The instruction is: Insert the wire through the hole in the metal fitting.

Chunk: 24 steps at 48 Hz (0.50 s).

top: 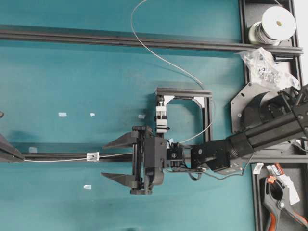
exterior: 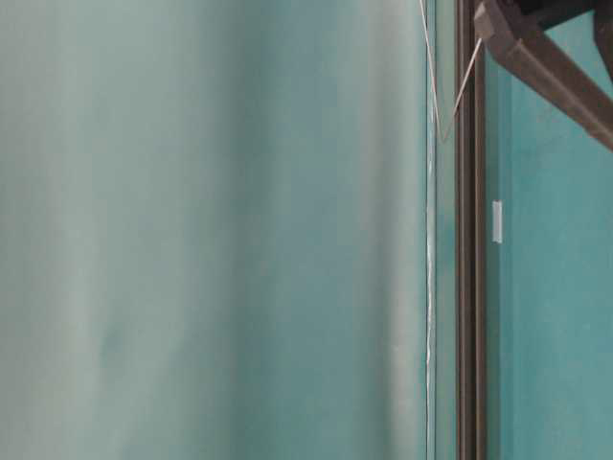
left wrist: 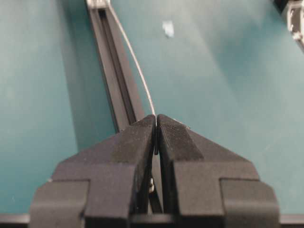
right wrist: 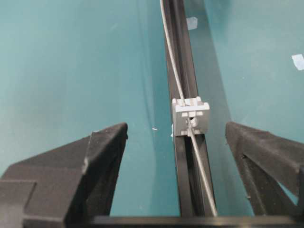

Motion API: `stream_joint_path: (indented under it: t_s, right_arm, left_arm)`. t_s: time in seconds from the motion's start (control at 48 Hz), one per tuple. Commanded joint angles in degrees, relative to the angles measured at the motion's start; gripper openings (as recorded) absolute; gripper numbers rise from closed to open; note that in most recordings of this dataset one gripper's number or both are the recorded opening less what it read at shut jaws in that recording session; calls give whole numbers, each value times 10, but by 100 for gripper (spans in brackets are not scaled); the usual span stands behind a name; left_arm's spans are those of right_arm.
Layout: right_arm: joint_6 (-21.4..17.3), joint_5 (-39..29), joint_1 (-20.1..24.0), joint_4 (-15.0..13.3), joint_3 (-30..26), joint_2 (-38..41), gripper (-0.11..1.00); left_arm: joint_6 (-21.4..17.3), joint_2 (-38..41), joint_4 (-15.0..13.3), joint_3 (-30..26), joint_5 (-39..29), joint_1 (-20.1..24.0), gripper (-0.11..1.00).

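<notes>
The thin silvery wire (top: 159, 55) runs off the white spool (top: 276, 21), loops down past the right arm and lies along the black rail (top: 53, 155). There it passes through the small silver fitting (top: 92, 156). The right wrist view shows the wire (right wrist: 199, 166) entering the fitting (right wrist: 191, 116) and going on beyond it. My left gripper (top: 21, 158) at the far left edge is shut on the wire's end (left wrist: 135, 61). Its tips (left wrist: 156, 121) pinch the wire. My right gripper (top: 103, 160) is open and empty, with one jaw on each side of the rail, just right of the fitting (right wrist: 175, 128).
A white-and-black block (top: 161, 120) sits on the left bar of a black square frame (top: 185, 91) behind the right gripper. A long black rail (top: 120, 41) crosses the back. A bag of parts (top: 264, 67) and an orange-black clamp (top: 279, 204) lie at the right. White tape scraps (top: 62, 114) dot the teal mat.
</notes>
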State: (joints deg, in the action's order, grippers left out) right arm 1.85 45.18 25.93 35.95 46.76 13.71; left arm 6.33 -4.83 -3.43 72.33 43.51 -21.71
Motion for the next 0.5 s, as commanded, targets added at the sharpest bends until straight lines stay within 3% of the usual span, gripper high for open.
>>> stream_joint_path:
  t_s: [0.0,0.313,0.48]
  right_arm:
    - [0,2,2,-1,-5,-19,91]
    - [1,2,1,-1,-7,-18,91]
    - [1,2,1,-1,-7,-19,91]
  left_arm:
    - [10,-4,2,-16,-35,0,-10]
    - [31,-4,1,-32,-58,10,-9]
    - [39,-4,1,-36,-54,18,7]
